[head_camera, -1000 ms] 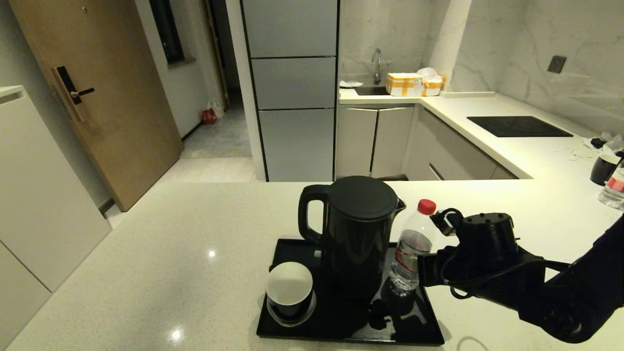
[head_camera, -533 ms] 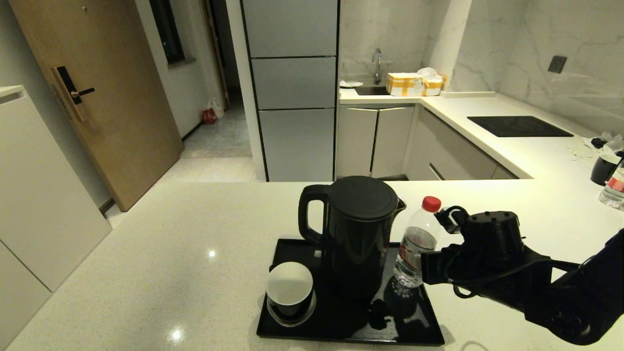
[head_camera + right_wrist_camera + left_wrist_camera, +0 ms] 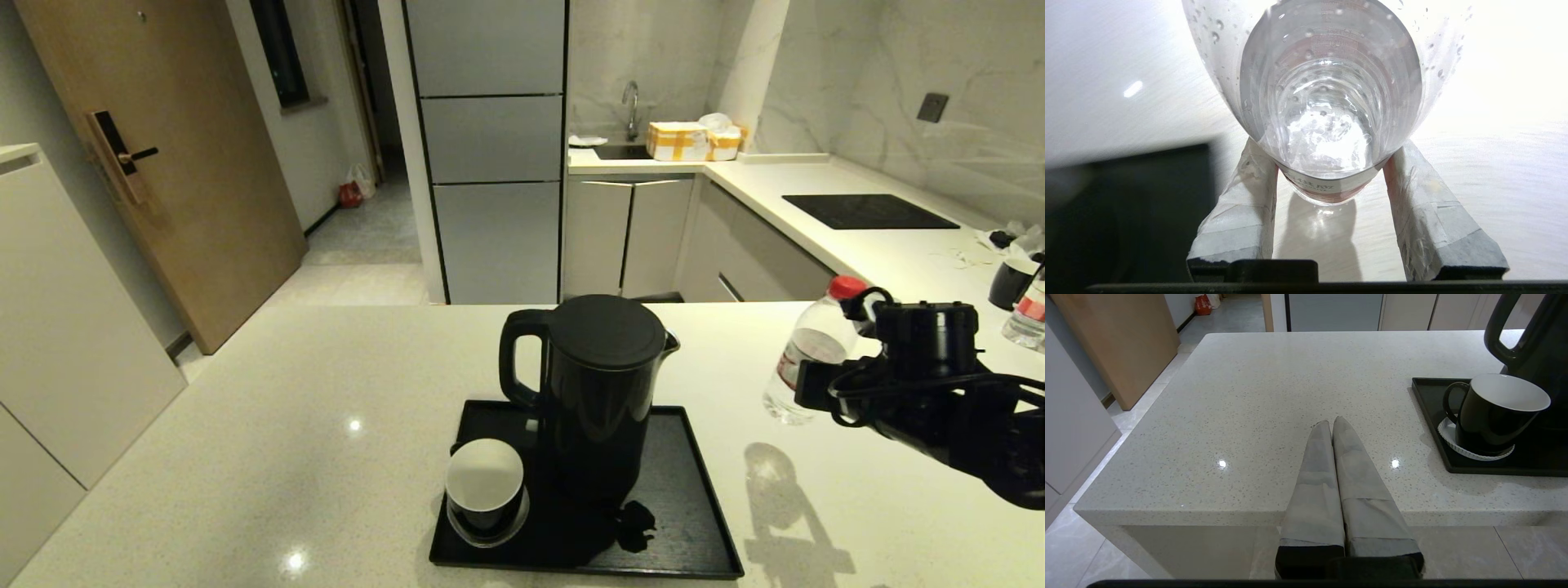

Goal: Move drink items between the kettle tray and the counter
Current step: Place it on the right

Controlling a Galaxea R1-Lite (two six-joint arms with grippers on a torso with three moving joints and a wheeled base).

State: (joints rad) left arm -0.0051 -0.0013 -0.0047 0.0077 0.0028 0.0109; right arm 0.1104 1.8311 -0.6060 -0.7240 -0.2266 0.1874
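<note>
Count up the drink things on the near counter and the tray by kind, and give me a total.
Kettles: 1, the black kettle on the tray.
Cups: 1, the black cup on the tray.
Bottles: 1, the red-capped bottle, held above the counter by the right gripper.
Total: 3.

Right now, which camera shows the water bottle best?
The head view: the water bottle shows whole, red cap to base, tilted and clear of the counter, held in the right claw. The right wrist view shows only its lower body between the fingers. The left wrist view misses it.
</note>
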